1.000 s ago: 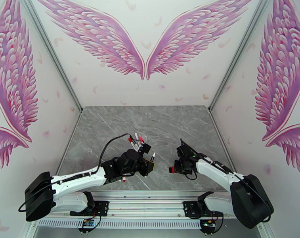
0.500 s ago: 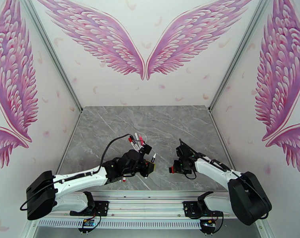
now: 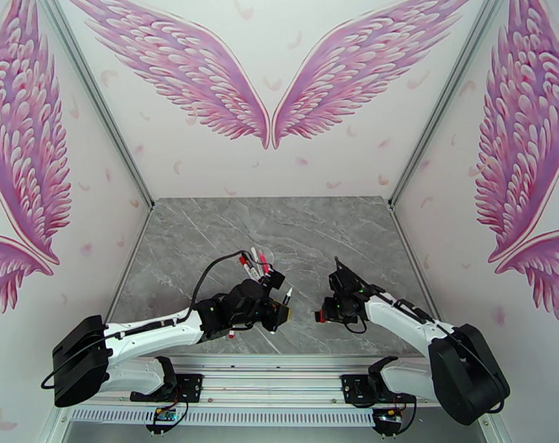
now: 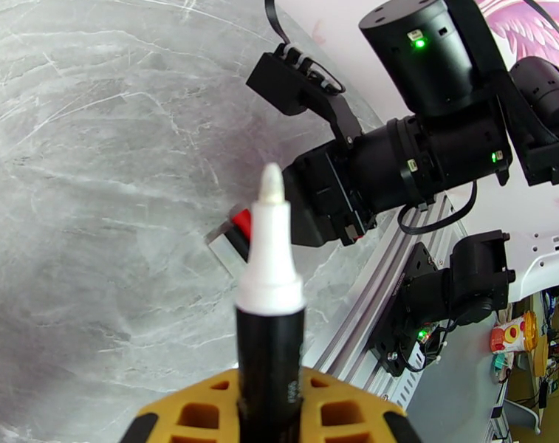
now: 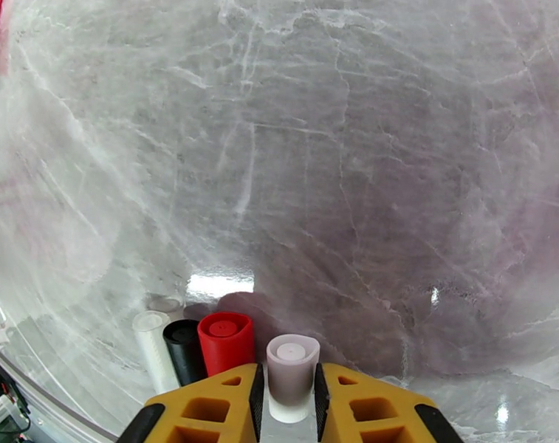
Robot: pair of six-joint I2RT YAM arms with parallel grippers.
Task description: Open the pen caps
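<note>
Just changed: your left arm has shifted slightly, and the right has hardly moved.
Left end effector (image 4: 272, 407): pinching the uncapped pen (image 4: 270, 289), tip up.
Right end effector (image 5: 290, 400): straddles the pale cap (image 5: 292, 363), which stands on the surface (image 5: 353, 179) beside 3 other caps (image 5: 225, 337). You can't tell whether it is gripped or freed.
Meaning: this cap is probably being parked.

Pale pink cap (image 5: 292, 356) within yellow right pincer (image 5: 287, 372); red cap (image 5: 225, 341), black cap (image 5: 182, 350), white cap (image 5: 151, 341) to its left; grey-veined table (image 5: 353, 179).
</note>
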